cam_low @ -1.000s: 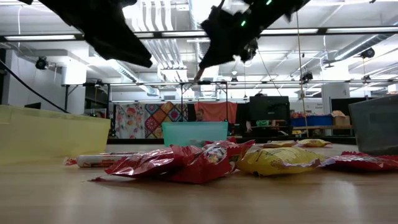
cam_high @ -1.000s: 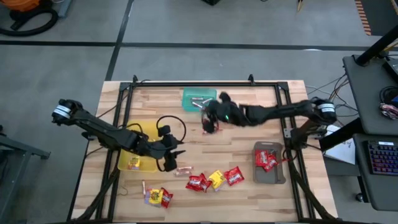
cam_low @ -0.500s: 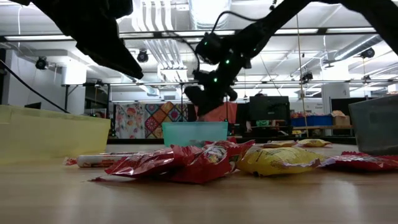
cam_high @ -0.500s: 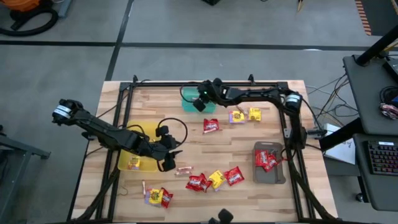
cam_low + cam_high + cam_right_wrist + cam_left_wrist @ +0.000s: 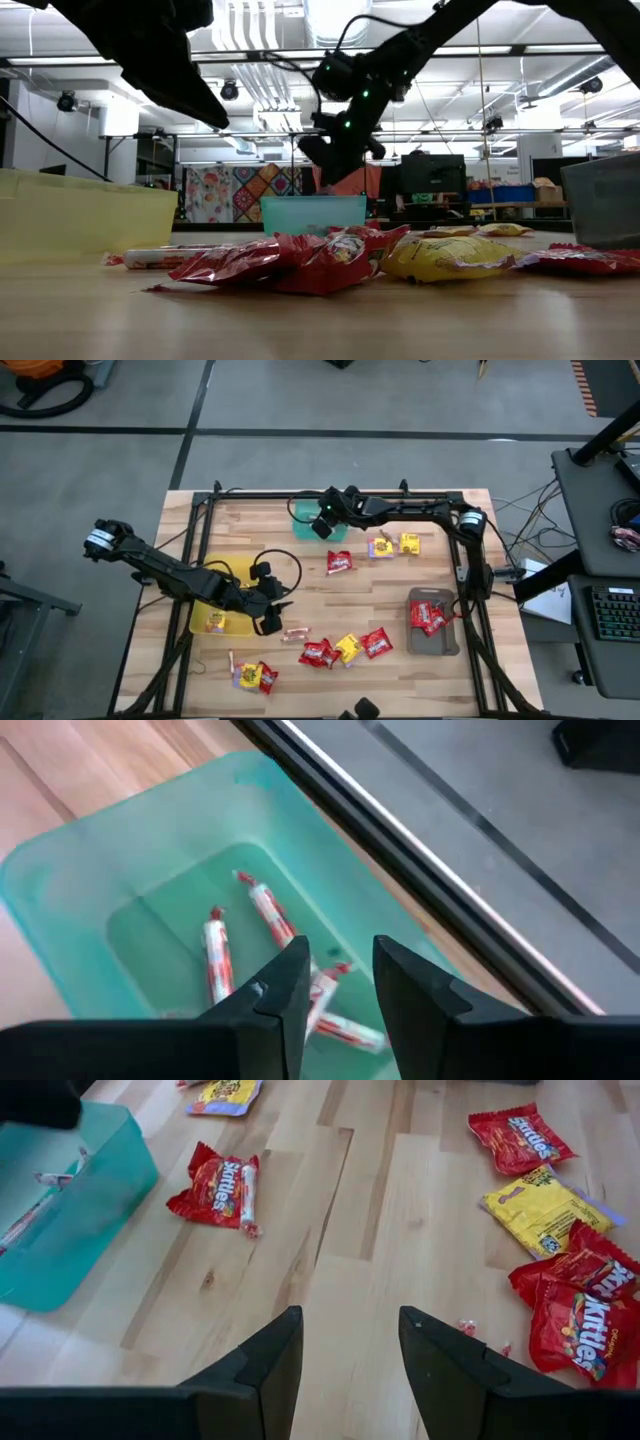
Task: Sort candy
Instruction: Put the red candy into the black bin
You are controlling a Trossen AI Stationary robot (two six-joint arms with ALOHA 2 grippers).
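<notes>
My right gripper (image 5: 340,950) hangs open over the green tray (image 5: 310,518) at the table's far edge. Several pinkish-silver twisted rolls (image 5: 270,915) lie on the tray's floor, and one shows in the gap between the fingers, below them. My left gripper (image 5: 350,1320) stands open above bare wood beside the yellow tray (image 5: 222,610), nothing between its fingers. A red packet (image 5: 215,1180) with a roll (image 5: 248,1185) lying on it rests mid-table. Red and yellow packets (image 5: 345,650) lie flat near the front edge, and two loose rolls lie close to the left gripper.
The grey tray (image 5: 440,645) at the right holds red packets. Two yellow packets (image 5: 395,544) lie at the far right of centre. More candy (image 5: 250,676) sits at the front left. A black frame rail (image 5: 330,493) runs along the far edge behind the green tray.
My right gripper has swung from above the red packet mid-table toward the far edge, and has come down over the green tray. With the arm gone, the two yellow packets show again.
</notes>
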